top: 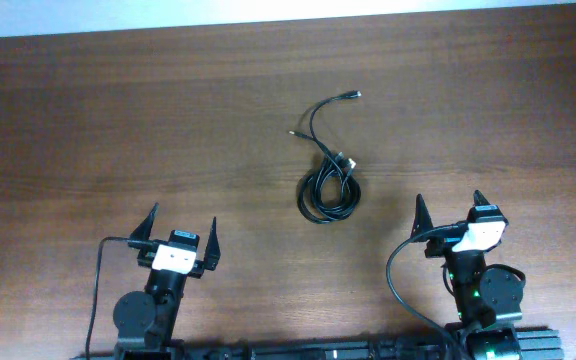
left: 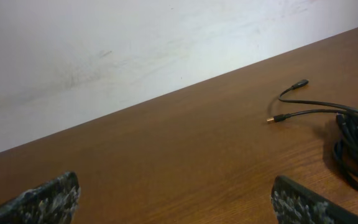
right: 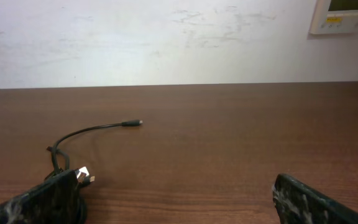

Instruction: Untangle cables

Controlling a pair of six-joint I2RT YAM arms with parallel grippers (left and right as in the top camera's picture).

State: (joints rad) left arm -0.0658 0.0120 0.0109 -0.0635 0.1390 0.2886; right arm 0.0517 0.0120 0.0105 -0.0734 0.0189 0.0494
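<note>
Operator: Where lie the thin black cables at this moment?

Trainee: They sit tangled in one coil near the middle of the brown wooden bench, between the two arms. Seen from above, the coil is at 3 o'clock from the left tool and at 9 o'clock from the right tool. It touches neither of them. Two free plug ends leave the coil toward 11 and 1 o'clock.

Operator: And the tools?

Trainee: Both stand wide apart and hold nothing.

Operator: Then I think the right one should press the coil down at its 6 o'clock side. The left one should take a free end just behind its plug and draw it slowly toward 12 o'clock. A fast pull could tighten the knot or drag the whole coil.
</note>
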